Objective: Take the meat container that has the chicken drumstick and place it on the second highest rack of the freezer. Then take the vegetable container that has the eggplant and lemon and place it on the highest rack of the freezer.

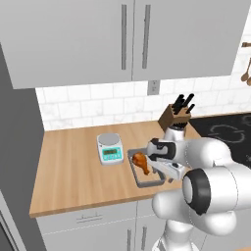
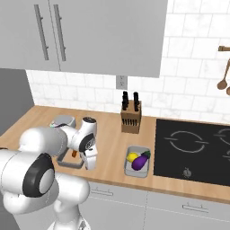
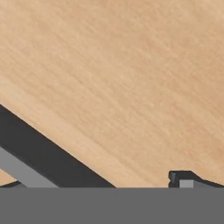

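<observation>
The meat container (image 1: 147, 182), a shallow grey tray, lies on the wooden counter with the orange-brown chicken drumstick (image 1: 141, 161) in it. My gripper (image 1: 166, 174) hangs open over the tray's right rim, pointing down, with the rim between its fingers. In the right base view my arm hides most of that tray (image 2: 67, 163), and the gripper (image 2: 90, 166) is at its near right corner. The hand view shows bare counter, the tray's dark wall (image 3: 39, 153) and one fingertip (image 3: 180, 178). The vegetable container (image 2: 130, 168) holds the lemon (image 2: 132, 157) and eggplant (image 2: 141, 161). The freezer's racks are out of view.
A kitchen scale (image 1: 109, 148) stands left of the meat tray. A knife block (image 2: 131, 117) sits at the back by the wall. The black cooktop (image 2: 193, 148) lies to the right. A tall grey cabinet side (image 1: 14, 162) bounds the counter's left end. Wall cabinets hang overhead.
</observation>
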Available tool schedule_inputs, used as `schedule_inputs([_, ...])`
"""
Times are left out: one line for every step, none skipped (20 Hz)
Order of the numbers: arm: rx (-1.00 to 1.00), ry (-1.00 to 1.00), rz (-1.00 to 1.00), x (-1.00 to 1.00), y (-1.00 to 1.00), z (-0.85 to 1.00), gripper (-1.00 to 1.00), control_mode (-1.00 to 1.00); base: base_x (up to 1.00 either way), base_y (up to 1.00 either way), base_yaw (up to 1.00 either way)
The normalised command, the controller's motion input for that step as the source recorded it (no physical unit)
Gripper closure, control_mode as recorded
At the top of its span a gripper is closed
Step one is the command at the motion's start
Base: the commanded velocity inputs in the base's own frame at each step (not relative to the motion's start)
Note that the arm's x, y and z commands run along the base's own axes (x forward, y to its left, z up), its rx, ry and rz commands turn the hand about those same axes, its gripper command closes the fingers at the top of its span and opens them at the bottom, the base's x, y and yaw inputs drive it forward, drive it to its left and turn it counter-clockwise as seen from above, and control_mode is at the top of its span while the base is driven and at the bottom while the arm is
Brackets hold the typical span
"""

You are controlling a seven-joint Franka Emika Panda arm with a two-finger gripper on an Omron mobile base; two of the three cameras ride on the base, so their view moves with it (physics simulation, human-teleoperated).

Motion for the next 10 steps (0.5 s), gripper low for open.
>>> schedule_inputs([0.00, 0.00, 0.00, 0.00, 0.02, -0.32, -1.00, -1.00, 0.00, 0.00, 0.00])
schedule_inputs([0.00, 0.00, 0.00, 0.00, 0.02, -0.34, 1.00, -1.00, 0.00, 0.00, 0.00])
schedule_inputs([0.00, 0.00, 0.00, 0.00, 0.09, -0.32, 1.00, -1.00, 0.00, 0.00, 0.00])
schedule_inputs([0.00, 0.00, 0.00, 0.00, 0.15, -0.31, 1.00, -1.00, 0.00, 0.00, 0.00])
schedule_inputs([0.00, 0.00, 0.00, 0.00, 0.00, -0.20, 1.00, -1.00, 0.00, 0.00, 0.00])
schedule_inputs([0.00, 0.00, 0.00, 0.00, 0.00, -0.13, 1.00, -1.00, 0.00, 0.00, 0.00])
schedule_inputs([0.00, -0.01, 0.00, 0.00, 0.00, -0.04, 1.00, -1.00, 0.00, 0.00, 0.00])
schedule_inputs([0.02, -0.04, 0.00, -0.05, 0.00, 0.00, 1.00, -1.00, 0.00, 0.00, 0.00])
schedule_inputs([0.03, -0.02, 0.00, -0.06, 0.00, 0.00, 1.00, -1.00, 0.00, 0.00, 0.00])
schedule_inputs([0.03, -0.01, 0.00, -0.04, 0.00, 0.00, 1.00, -1.00, 0.00, 0.00, 0.00])
